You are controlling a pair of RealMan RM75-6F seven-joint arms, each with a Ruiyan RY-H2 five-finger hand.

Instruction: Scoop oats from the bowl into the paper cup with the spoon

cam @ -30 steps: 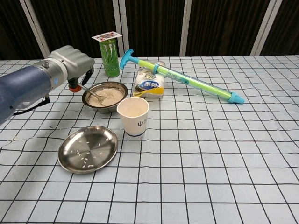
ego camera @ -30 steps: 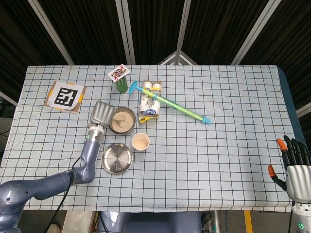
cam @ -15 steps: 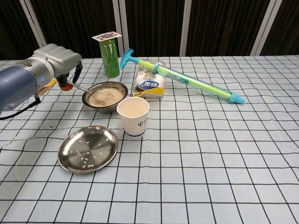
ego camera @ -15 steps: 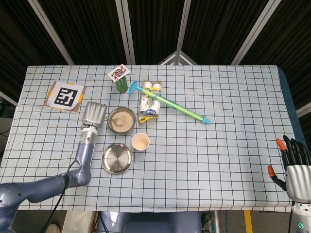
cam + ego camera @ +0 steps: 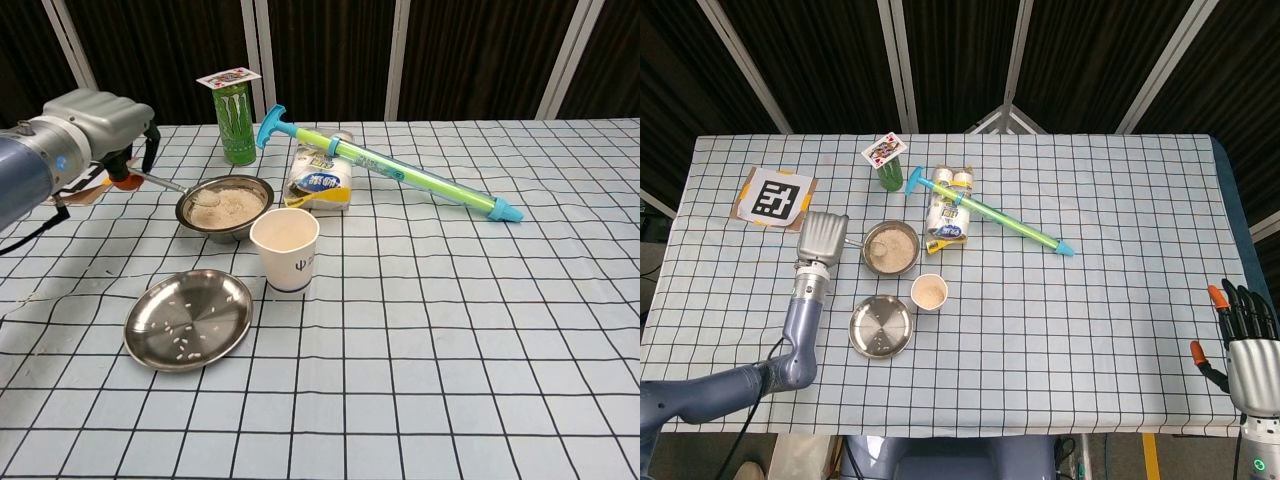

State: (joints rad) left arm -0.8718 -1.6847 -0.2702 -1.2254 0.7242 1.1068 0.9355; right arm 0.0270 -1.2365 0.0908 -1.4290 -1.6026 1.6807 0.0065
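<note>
The steel bowl [image 5: 865, 257] [image 5: 226, 229] of oats stands left of the table's middle. My left hand [image 5: 821, 238] [image 5: 96, 122] is to the left of it and grips the end of the spoon [image 5: 170, 185]. The spoon's handle slants down toward the bowl, and its tip lies in the oats in the bowl's left half. The paper cup [image 5: 929, 292] [image 5: 286, 254] stands upright just in front of and to the right of the bowl, with oats inside. My right hand [image 5: 1246, 340] hangs past the table's near right corner, fingers apart, holding nothing.
A steel plate [image 5: 881, 326] [image 5: 215, 300] with a few scattered oat grains lies in front of the bowl. Behind it stand a green can [image 5: 238, 128] topped by a playing card, a snack packet [image 5: 320, 186] and a long water gun [image 5: 400, 174]. A marker card [image 5: 773, 197] lies far left.
My left hand has moved left, away from the bowl, drawing the spoon a little left, its tip still in the oats. The right hand has stayed put.
</note>
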